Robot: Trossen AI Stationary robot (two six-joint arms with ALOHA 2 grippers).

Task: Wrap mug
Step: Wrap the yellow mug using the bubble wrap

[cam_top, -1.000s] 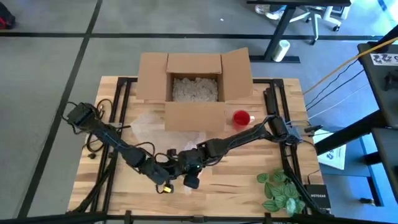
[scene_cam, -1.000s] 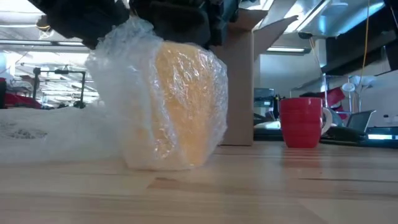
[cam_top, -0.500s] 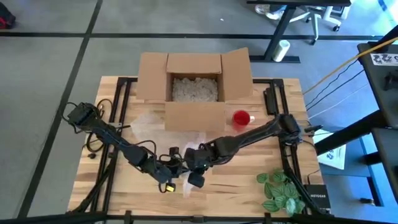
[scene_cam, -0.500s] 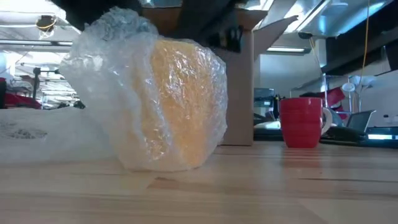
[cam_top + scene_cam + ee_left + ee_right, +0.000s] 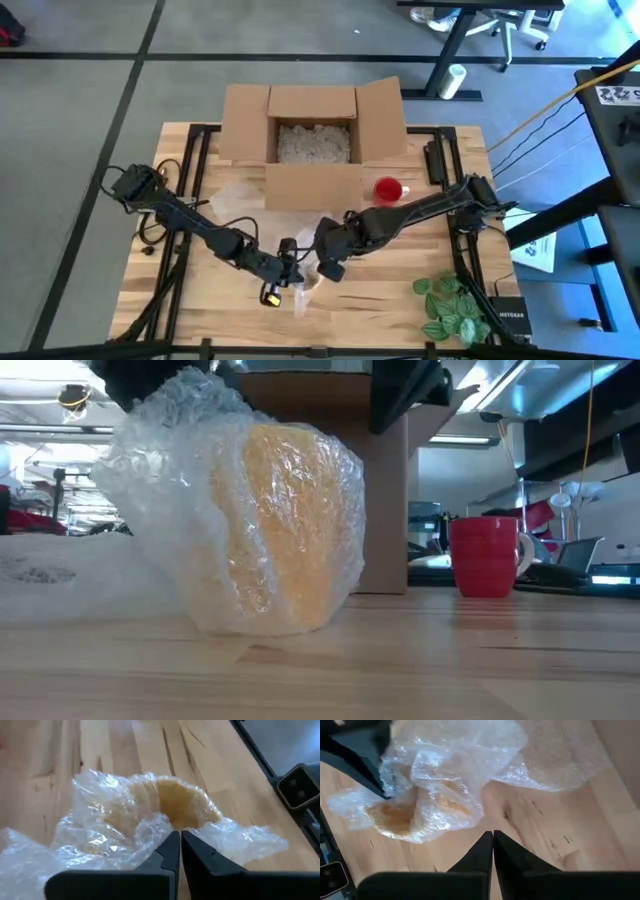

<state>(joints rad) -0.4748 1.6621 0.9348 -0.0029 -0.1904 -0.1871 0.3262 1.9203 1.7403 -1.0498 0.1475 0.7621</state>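
Yellow mug sits on the wooden table, near-centre, toward the near edge, already bundled in clear bubble wrap. Low view: wrap bunches up thick on the mug's left side & over the top; bundle rests on the tabletop. Wrist views show the yellow showing through the plastic, w/ loose wrap spilling onto the wood around it.

L gripper is at the bundle, reaching in from the left along the near part of the table. Fingers are together, tips pressed side by side right against the crumpled wrap; looks like a fold of plastic is pinched at the tips, but can't confirm for sure. In the high view it sits just left of the bundle.

R gripper comes in from the right side, hovering just above & to the far-right of the bundle. Fingers together, nothing between them, bare wood under the tips, clear of the wrap.

More bubble wrap lies flat on the table, left-centre, in front of the cardboard box. Box stands at the far-centre w/ flaps open, pale packing fill inside. Red mug stands upright just right of the box's near corner, unwrapped, well apart from the bundle. Green plant at the near-right corner.
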